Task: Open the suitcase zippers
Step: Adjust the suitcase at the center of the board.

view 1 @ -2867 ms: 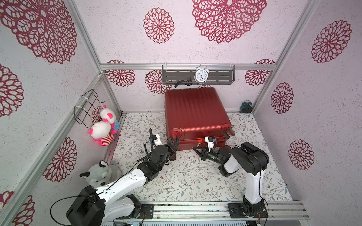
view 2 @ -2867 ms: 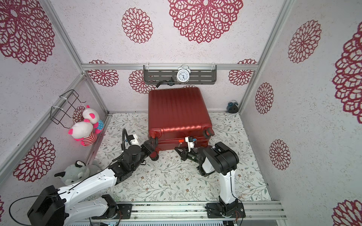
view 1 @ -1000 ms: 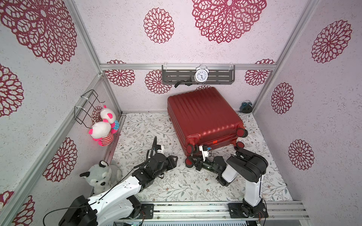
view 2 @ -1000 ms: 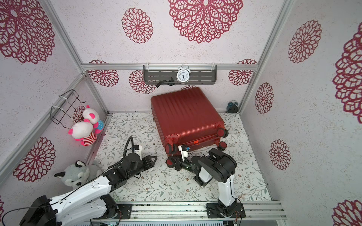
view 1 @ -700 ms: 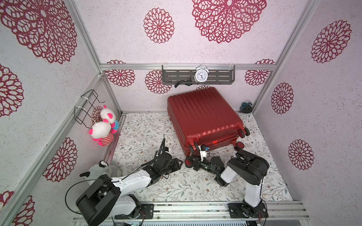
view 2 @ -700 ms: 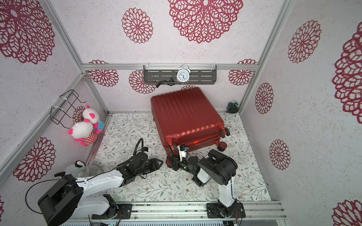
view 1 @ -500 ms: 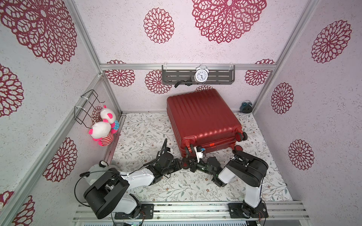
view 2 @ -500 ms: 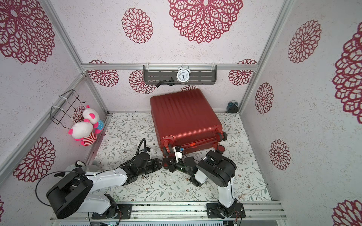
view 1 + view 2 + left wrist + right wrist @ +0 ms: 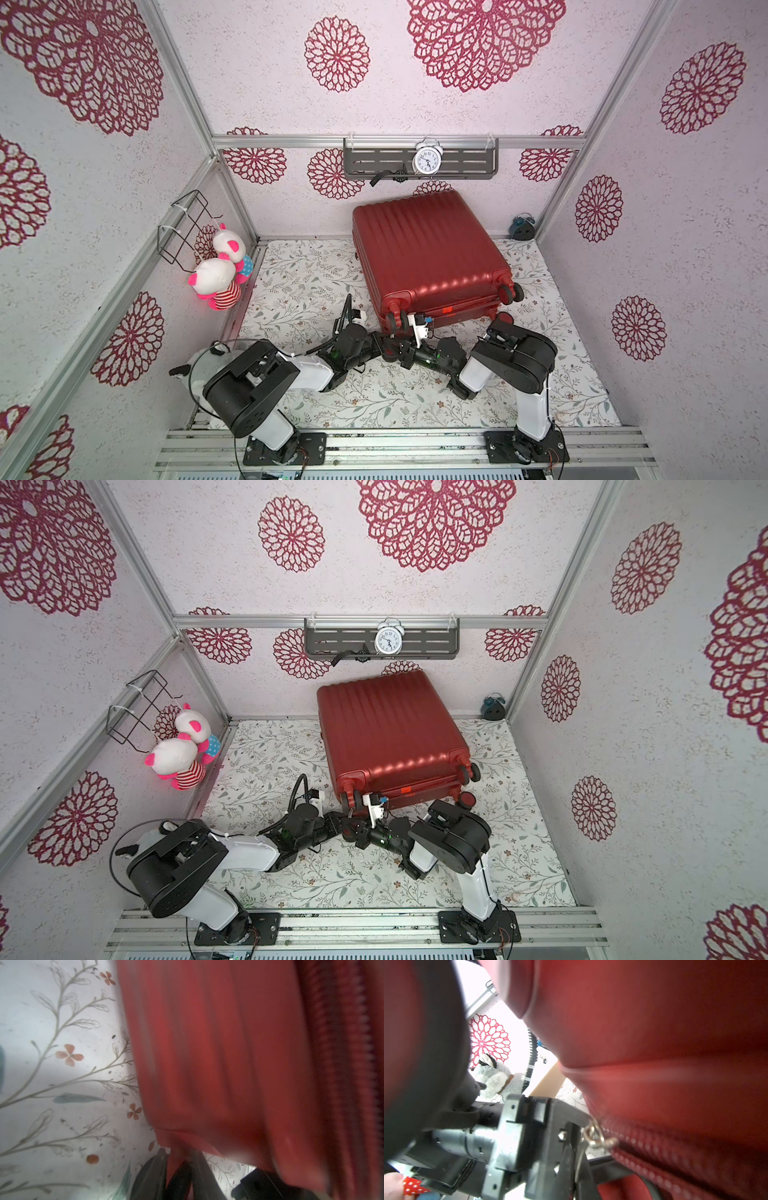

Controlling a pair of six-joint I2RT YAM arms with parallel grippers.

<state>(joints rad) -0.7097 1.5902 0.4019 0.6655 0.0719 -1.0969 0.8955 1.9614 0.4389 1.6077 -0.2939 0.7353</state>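
The right end effector (image 9: 573,1151) is pinched narrow on the metal zipper pull (image 9: 595,1136), whose slider sits on the red zipper track (image 9: 664,1167). The left end effector (image 9: 179,1155) is clamped on a red piece (image 9: 176,1164) at the case's lower edge. Blur leaves it unclear whether that is a tab or a wheel housing.

In both top views the two meet at the 7 o'clock corner of the suitcase (image 9: 424,249). It lies flat on the bench (image 9: 307,270), wheels toward 6 o'clock.

Several things could go wrong:
- The small pull may slip from the tips.
- The slider may jam rounding the corner.
- A hard tug could drag the whole case if the left hold gives.
- The crowded arms could knock together.
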